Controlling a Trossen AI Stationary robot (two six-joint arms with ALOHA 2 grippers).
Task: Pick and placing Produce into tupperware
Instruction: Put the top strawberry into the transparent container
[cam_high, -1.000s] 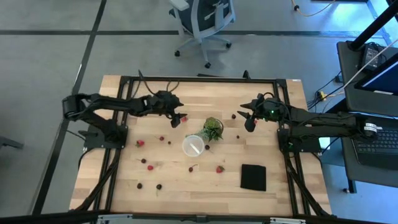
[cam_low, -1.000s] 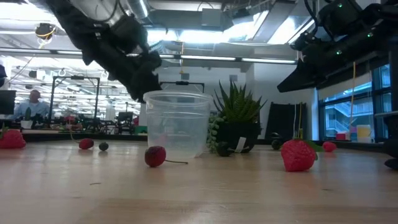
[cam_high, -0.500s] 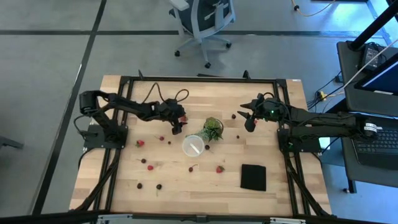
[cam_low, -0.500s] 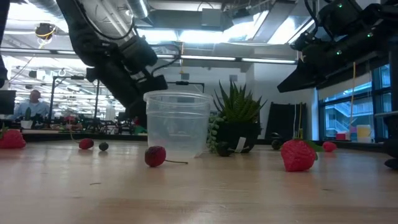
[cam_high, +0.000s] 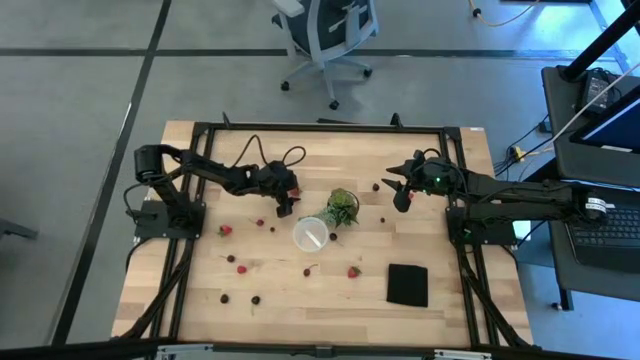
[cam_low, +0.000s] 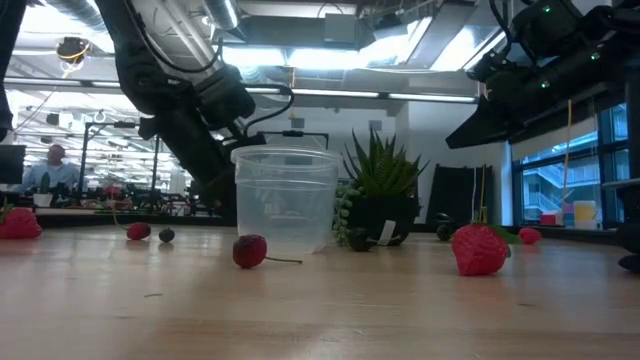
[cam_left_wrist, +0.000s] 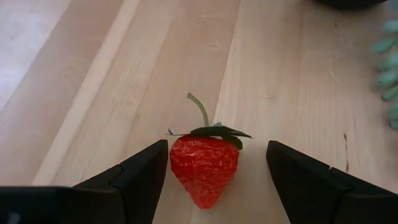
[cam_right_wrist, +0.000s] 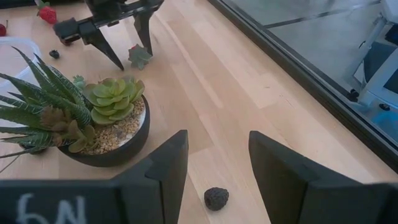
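Between my left gripper's (cam_left_wrist: 208, 171) two dark fingers (cam_left_wrist: 134, 180) lies a strawberry (cam_left_wrist: 205, 168), resting on the wooden table (cam_left_wrist: 298, 112) with its green cap and stem pointing away from me. My jaws there are spread wide, one on each side of the fruit; one finger is just beside it, the other stands a little apart, and nothing is grasped yet. I judge I am set this way so a simple close will catch the berry across its width without rolling it.

From above, that gripper (cam_high: 285, 200) hangs near the far middle of the table, just to the left of the potted plant (cam_high: 342, 208), with the round plastic container (cam_high: 309, 234) close by toward the front. The short path from berry to container is why I took this piece: lift, swing a little, let go.

Other produce is scattered well apart on the boards, among them a strawberry (cam_high: 226, 230) on the left, a cherry (cam_high: 307, 271) in front of the container, and another strawberry (cam_high: 353, 271) to its right. From table level the container (cam_low: 286, 200) looks empty, so I judge the job has barely begun.

My right gripper (cam_high: 400, 195) waits on the far side of the plant, jaws parted and holding nothing, above a small dark berry (cam_right_wrist: 216, 198). Near it a flat black square (cam_high: 407, 284) lies toward the front right.
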